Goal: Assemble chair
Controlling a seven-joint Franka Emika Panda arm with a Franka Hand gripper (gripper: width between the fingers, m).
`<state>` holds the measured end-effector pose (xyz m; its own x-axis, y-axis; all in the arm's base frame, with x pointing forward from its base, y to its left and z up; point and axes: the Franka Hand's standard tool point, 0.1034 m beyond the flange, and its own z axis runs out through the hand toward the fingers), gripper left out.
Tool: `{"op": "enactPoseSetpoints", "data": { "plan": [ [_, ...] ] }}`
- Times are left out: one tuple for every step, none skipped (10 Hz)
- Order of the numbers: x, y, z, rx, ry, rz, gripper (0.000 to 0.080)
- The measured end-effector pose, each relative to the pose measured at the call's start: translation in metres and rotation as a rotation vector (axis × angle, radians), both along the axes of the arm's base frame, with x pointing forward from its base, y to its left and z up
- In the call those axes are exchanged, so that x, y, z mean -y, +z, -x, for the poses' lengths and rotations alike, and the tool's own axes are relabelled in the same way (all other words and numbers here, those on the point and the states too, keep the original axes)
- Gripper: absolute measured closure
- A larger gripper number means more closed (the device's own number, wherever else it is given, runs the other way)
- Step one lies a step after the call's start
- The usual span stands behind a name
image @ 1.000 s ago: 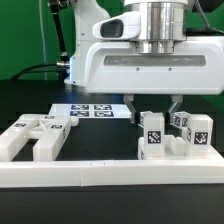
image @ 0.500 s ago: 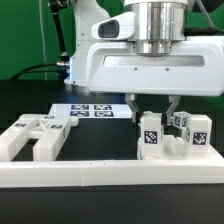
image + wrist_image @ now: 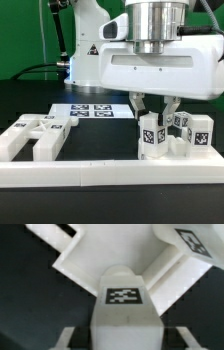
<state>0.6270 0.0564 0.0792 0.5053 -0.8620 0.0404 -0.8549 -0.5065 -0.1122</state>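
1. Exterior view, change: a second ago the gripper (image 3: 153,108) had its fingers (image 3: 137,104) apart on either side of the upright chair leg (image 3: 152,136). Now they are drawn in and pinch its upper end. The chair leg stands in the same place and is not visibly lifted. Judgement: the grasp is made and the release comes next.
2. Exterior view, count:
   - one gripper
   - one held chair leg
   - at least two tagged chair blocks (image 3: 199,134) just beside it, toward the exterior view's right
   - one slotted chair panel (image 3: 33,138) well apart, toward the exterior view's left
   - one marker board (image 3: 88,111) behind
   - one border rail (image 3: 100,176) in front
3. Wrist view, count:
   - one chair leg (image 3: 125,317) bearing one tag
   - one angled chair part (image 3: 75,258) beyond it
   - one further tag, wholly in view near the picture's upper right
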Motion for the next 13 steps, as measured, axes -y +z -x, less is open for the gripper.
{"op": "enactPoseSetpoints", "data": {
  "plan": [
    [-0.0004,-0.0002,0.0000,-0.002,-0.095,-0.011,0.0509],
    [-0.0004,-0.0004,-0.0001,-0.003,-0.158,-0.019,0.0509],
    [-0.0010,-0.0007,-0.0001,-0.006,-0.291,-0.038,0.0509],
    [-0.0007,-0.0002,-0.0011,-0.010,-0.371,-0.051,0.0509],
    [0.0007,-0.0002,-0.0016,-0.010,-0.402,-0.059,0.0509],
    [0.0017,0.0001,-0.0019,-0.012,-0.458,-0.072,0.0509],
    [0.0011,0.0000,-0.0020,-0.011,-0.458,-0.072,0.0509],
    [0.0012,0.0002,-0.0020,-0.010,-0.433,-0.068,0.0509],
    [0.0023,0.0013,-0.0024,-0.009,-0.362,-0.059,0.0354],
    [0.0025,0.0025,-0.0030,-0.008,-0.326,-0.055,0.0220],
    [0.0020,0.0033,-0.0034,-0.007,-0.261,-0.047,0.0220],
    [0.0030,0.0040,-0.0042,0.002,-0.103,-0.027,0.0165],
    [0.0044,0.0047,-0.0056,0.013,0.009,-0.012,0.0153]
  ]
}}
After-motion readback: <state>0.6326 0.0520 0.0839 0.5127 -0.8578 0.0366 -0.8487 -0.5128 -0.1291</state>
